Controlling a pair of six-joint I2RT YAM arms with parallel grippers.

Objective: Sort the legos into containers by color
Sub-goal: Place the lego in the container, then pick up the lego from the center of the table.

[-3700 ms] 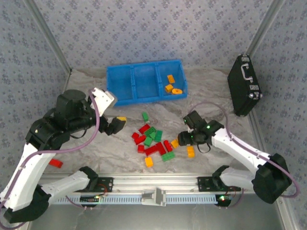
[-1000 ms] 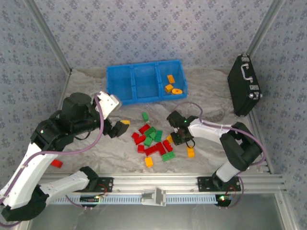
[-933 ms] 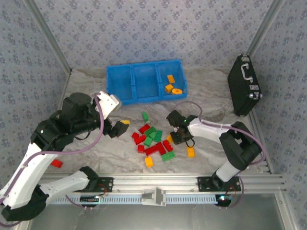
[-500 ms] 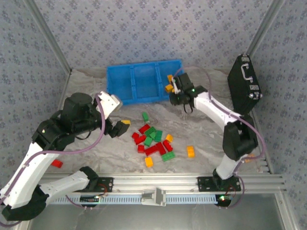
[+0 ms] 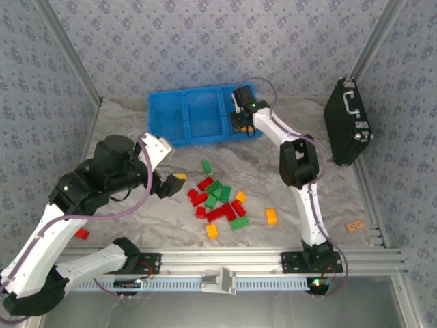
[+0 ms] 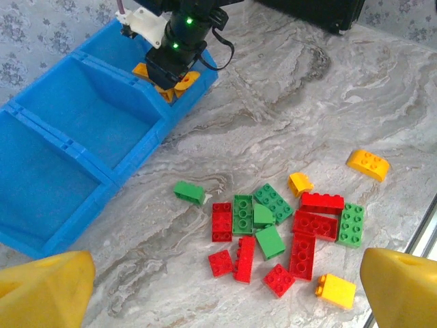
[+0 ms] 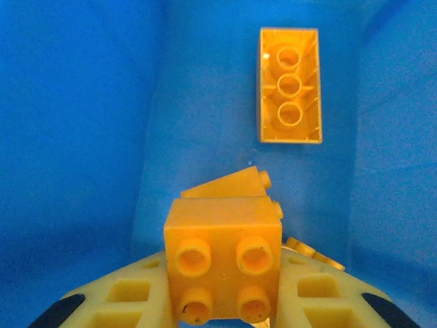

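Note:
Red, green and orange-yellow legos (image 5: 218, 201) lie in a loose pile on the marbled table, also seen in the left wrist view (image 6: 273, 232). The blue tray (image 5: 188, 119) holds three containers side by side. My right gripper (image 5: 242, 116) hangs inside the rightmost container, shut on an orange-yellow square brick (image 7: 222, 263) between its fingers (image 7: 130, 301). Under it lie an upturned orange-yellow brick (image 7: 289, 85) and a sloped one (image 7: 225, 186). My left gripper (image 5: 167, 181) hovers left of the pile, open with nothing between its tips (image 6: 41, 290).
A black case (image 5: 348, 123) with a metal handle leans at the back right. One red brick (image 5: 81, 233) lies apart at the far left and a green one (image 5: 206, 165) sits between pile and tray. Single orange-yellow bricks (image 5: 272, 216) rest right of the pile.
My right gripper has lifted an orange-yellow brick from the pile's right side and carried it back into the tray's right container. The left arm has barely shifted.

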